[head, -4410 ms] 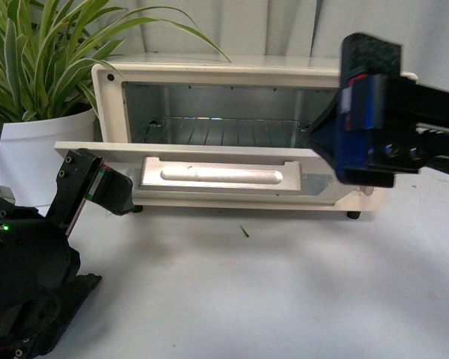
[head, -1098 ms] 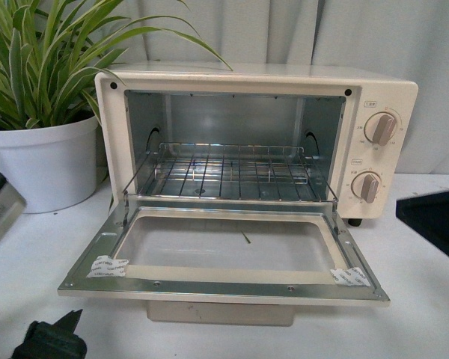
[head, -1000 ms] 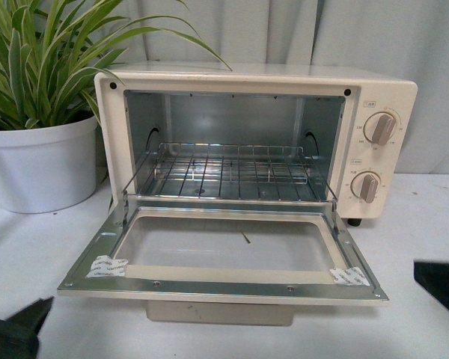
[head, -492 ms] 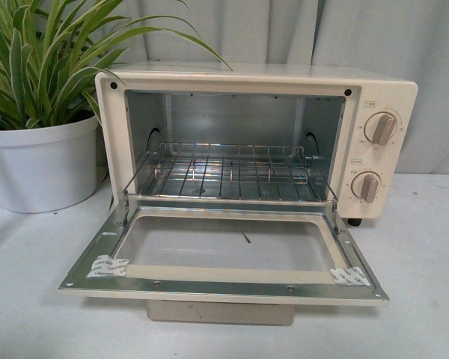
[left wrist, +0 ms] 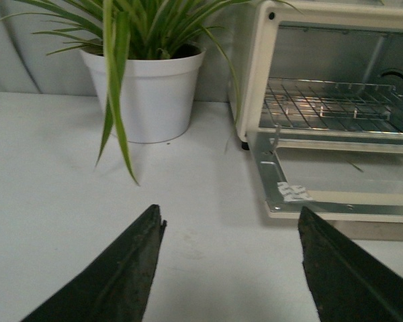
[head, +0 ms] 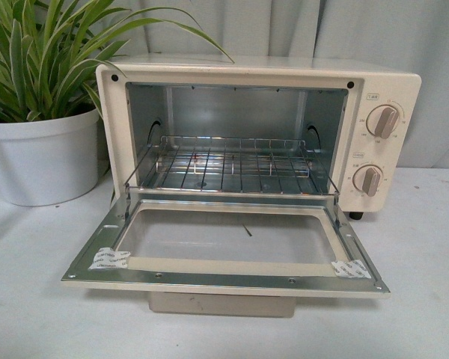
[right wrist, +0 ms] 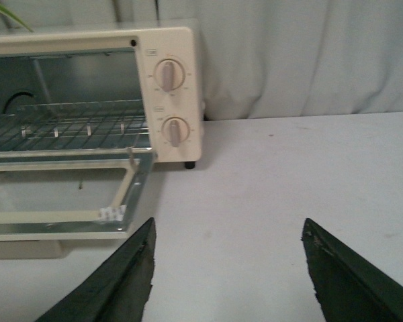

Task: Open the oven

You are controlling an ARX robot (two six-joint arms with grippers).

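Note:
The cream oven [head: 382, 82] stands in the middle of the front view with its glass door [head: 224, 278] folded flat down toward me. The wire rack [head: 228, 163] shows inside, and two beige knobs [head: 382, 121] sit on its right panel. Neither arm shows in the front view. My left gripper [left wrist: 228, 218] is open over bare table, short of the door's left corner [left wrist: 292, 194]. My right gripper [right wrist: 228, 231] is open too, off the door's right corner [right wrist: 114, 215], with the oven [right wrist: 185, 47] beyond. Both hold nothing.
A white pot [head: 41, 157] with a long-leaved green plant [head: 37, 52] stands left of the oven; the pot [left wrist: 144, 94] shows in the left wrist view too, one leaf [left wrist: 117, 114] hanging low. A grey curtain [head: 359, 30] closes the back. White table [head: 30, 314] surrounds the oven.
The door has swung from half open to flat down. Both arms pulled back out of the front view; their last dark edges left the lower corners.

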